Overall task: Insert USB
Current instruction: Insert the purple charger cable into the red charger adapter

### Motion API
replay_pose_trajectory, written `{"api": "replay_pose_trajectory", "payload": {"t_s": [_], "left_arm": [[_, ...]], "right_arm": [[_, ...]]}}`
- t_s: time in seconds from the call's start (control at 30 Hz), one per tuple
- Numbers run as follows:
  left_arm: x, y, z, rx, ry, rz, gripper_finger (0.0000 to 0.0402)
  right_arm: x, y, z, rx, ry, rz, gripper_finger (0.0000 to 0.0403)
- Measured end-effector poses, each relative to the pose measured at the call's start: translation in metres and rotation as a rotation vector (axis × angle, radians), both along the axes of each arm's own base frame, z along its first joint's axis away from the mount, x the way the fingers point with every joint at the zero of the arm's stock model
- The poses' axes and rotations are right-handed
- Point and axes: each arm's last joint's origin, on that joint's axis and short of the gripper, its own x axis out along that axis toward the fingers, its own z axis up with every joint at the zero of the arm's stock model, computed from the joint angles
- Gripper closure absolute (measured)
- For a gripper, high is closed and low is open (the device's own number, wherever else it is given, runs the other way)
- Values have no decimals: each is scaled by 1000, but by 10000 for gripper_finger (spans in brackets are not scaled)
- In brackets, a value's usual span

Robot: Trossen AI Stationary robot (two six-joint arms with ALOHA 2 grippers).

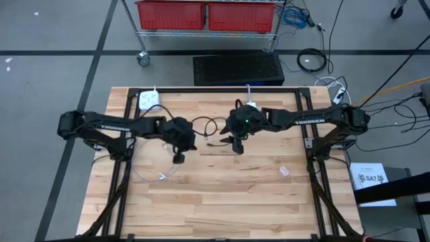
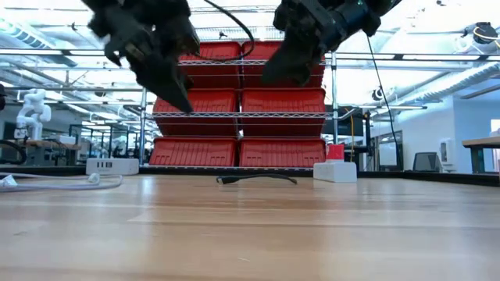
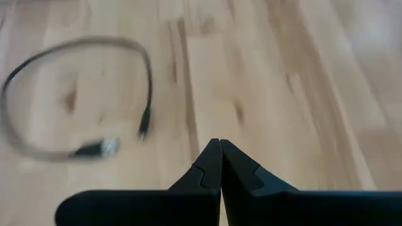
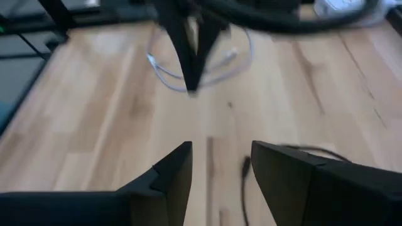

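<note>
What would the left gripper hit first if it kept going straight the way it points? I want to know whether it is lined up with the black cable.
Probably bare table. The left gripper, shut and empty, points past the black cable, which lies off to one side. Depth is unclear.

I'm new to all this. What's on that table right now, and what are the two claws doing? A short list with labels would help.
Table: wooden top
Black cable: lies looped on the wood between the arms
White cable: lies loose nearer the left arm
White power strip: at the far left corner
Left gripper: shut, empty, raised above the wood
Right gripper: open, empty, raised near the black cable
USB plugged in: not yet
</note>
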Motion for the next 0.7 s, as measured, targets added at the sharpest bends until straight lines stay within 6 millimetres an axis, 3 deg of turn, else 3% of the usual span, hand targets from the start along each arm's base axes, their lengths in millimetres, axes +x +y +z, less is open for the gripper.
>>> {"api": "replay_pose_trajectory", "payload": {"t_s": [0.1,0.2,0.4,0.7], "left_arm": [[-4,-8,22,45,159,-8,399],[-17,-16,30,49,334,-33,400],[-42,-25,9,63,606,-14,393],[-38,-26,-18,164,622,-75,307]], "right_arm": [[-4,-2,-8,3,62,7,248],[-7,-3,-18,7,98,11,248],[-12,-2,-30,17,123,8,248],[-13,0,-33,23,118,9,248]]}}
